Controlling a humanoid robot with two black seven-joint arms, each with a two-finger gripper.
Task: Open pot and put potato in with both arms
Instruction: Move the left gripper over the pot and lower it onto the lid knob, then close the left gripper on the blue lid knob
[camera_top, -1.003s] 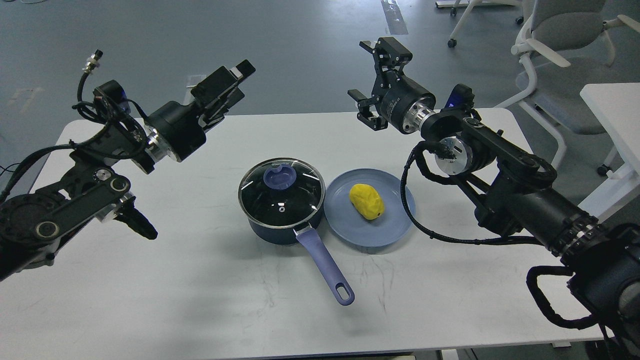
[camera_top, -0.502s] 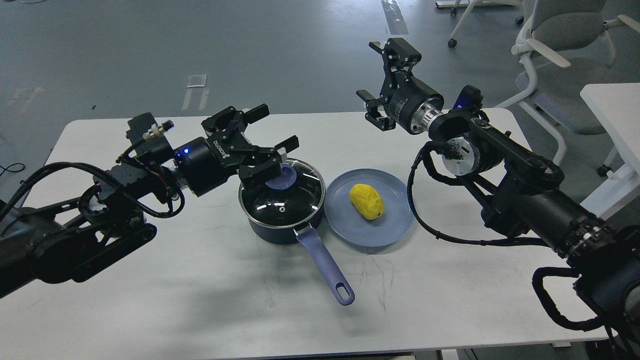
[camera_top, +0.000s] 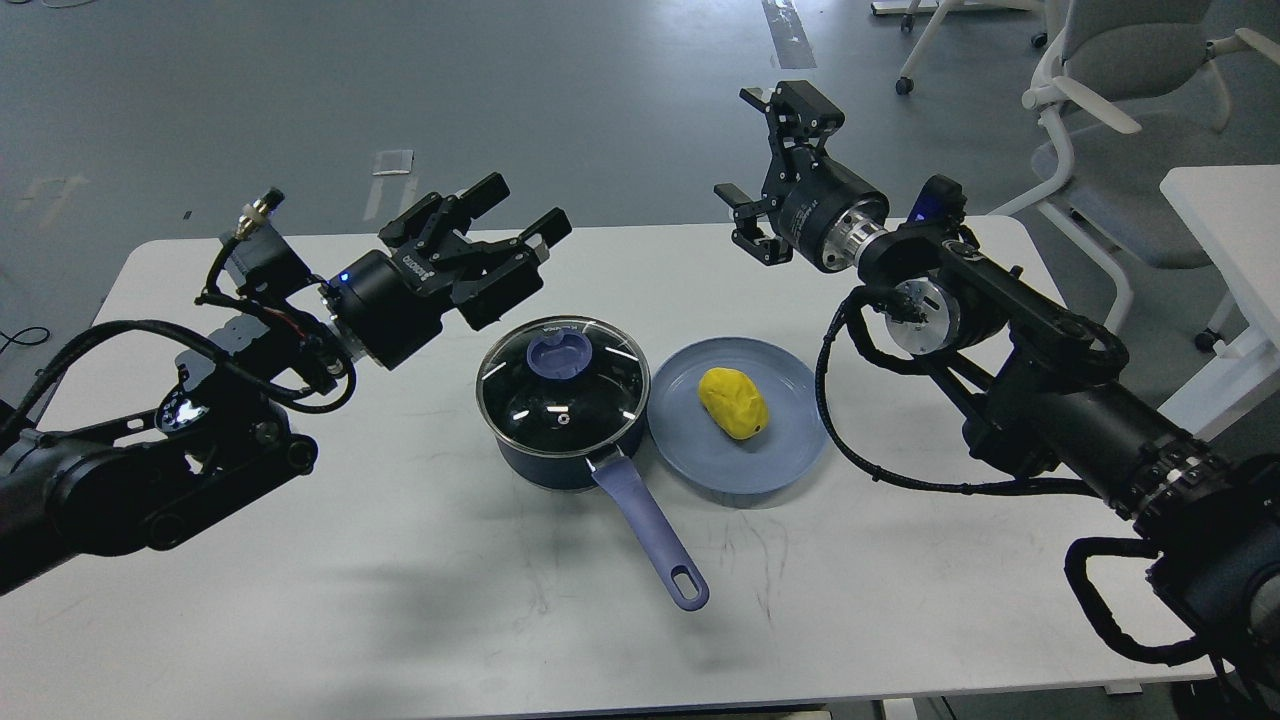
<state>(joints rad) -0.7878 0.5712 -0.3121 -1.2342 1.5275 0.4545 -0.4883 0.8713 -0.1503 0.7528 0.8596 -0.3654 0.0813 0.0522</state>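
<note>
on white table (camera_top: 300, 600), glass-lidded pot (camera_top: 562, 400), lumpy potato (camera_top: 734, 402)

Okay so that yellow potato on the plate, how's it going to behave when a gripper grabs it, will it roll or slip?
The potato is a lumpy oval, so it would probably rock or roll sideways on the smooth blue plate if nudged. Its surface looks glossy, perhaps plastic, so it may be light and a bit slippery. Closing across its narrow width seems safest.
</note>
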